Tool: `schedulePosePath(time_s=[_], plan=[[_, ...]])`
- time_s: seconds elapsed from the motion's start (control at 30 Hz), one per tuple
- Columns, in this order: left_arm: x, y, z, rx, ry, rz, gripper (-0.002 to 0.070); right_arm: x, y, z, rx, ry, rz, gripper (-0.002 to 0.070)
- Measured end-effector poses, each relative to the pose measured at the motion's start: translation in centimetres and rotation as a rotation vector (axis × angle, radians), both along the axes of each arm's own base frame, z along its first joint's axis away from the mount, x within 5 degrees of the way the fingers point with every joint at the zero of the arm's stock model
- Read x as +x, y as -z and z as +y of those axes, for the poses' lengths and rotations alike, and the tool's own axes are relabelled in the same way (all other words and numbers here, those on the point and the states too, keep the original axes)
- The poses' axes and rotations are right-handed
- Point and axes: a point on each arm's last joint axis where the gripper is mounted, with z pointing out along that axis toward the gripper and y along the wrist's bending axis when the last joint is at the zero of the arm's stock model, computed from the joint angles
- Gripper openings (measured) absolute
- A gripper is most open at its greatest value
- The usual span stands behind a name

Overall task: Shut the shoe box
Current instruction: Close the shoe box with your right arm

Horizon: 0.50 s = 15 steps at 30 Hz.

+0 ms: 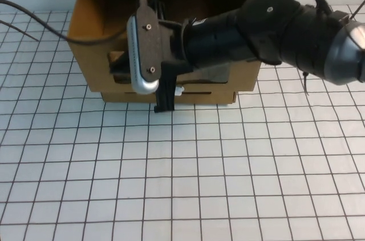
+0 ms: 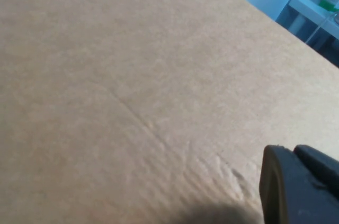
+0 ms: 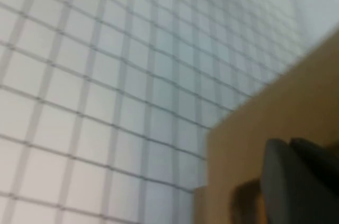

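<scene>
Drawer front of the shoe box [image 1: 171, 94] lies straight behind our right gripper [image 1: 164, 99], whose fingers are in the air left of the white tab [image 1: 179, 90]; their spread we cannot tell. Left gripper [image 2: 296, 187] hovers over plain cardboard, state likewise unclear

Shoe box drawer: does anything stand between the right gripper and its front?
Nothing visible does. In the high view the right gripper is in the air before the front of the shoe box, left of the white pull tab. The left gripper lies close against plain cardboard, off this path. The drawer's inside cannot be seen.
</scene>
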Motion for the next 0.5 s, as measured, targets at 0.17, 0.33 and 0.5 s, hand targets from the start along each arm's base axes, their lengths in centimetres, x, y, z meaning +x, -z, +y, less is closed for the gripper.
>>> schedulePosePath(time_s=[0.17, 0.33, 0.5], plan=[[0.1, -0.6, 0.9, 0.003, -0.004, -0.011, -0.0002, -4.0, -1.0, 0.0, -0.113, -0.048, 0.026, -0.0013], [0.1, -1.6, 1.7, -0.004, -0.011, -0.032, -0.0002, -8.5, 0.7, -0.4, -0.146, -0.015, -0.059, -0.0013], [0.1, -1.7, 1.9, -0.010, -0.009, -0.024, -0.0002, -9.8, 5.3, -1.9, -0.206, 0.088, -0.056, -0.0013]])
